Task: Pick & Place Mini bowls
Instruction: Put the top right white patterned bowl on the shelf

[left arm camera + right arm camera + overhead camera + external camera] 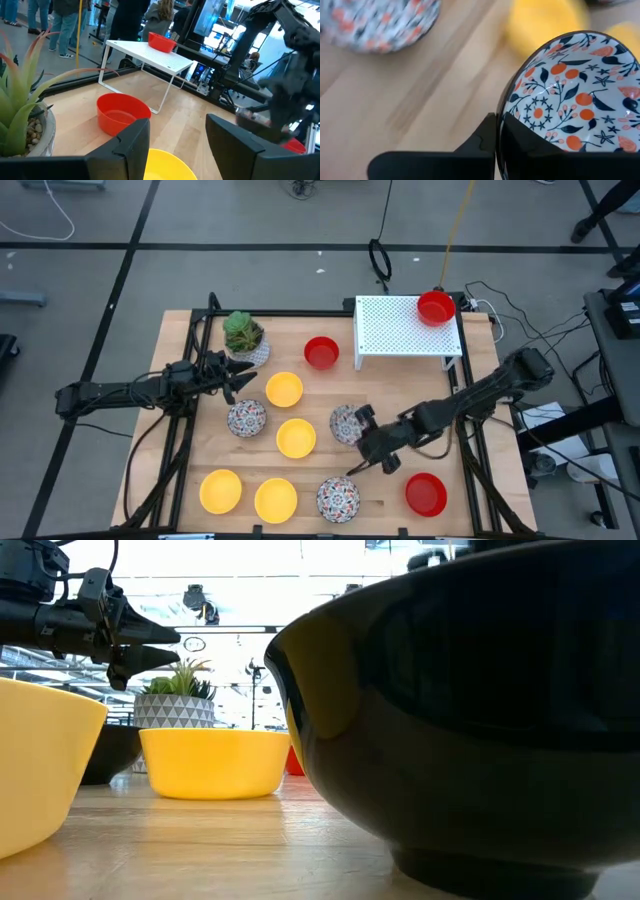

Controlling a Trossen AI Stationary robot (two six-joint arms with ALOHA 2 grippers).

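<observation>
The right gripper (496, 145) has pinched the rim of a patterned bowl (575, 95), one finger inside and one outside. That bowl (347, 423) is held above the middle of the table (480, 510), just left of the gripper (368, 432). It looks hard, shiny and slippery, and it could crack if dropped. The thin rim is the best spot to hold, gripped tight and lifted slowly. The left gripper (177, 145) waits partly open on the left, beside the plant (242, 332), above a yellow bowl (284, 389). One red bowl (435, 307) already sits on the white shelf (400, 330) at the far right.
</observation>
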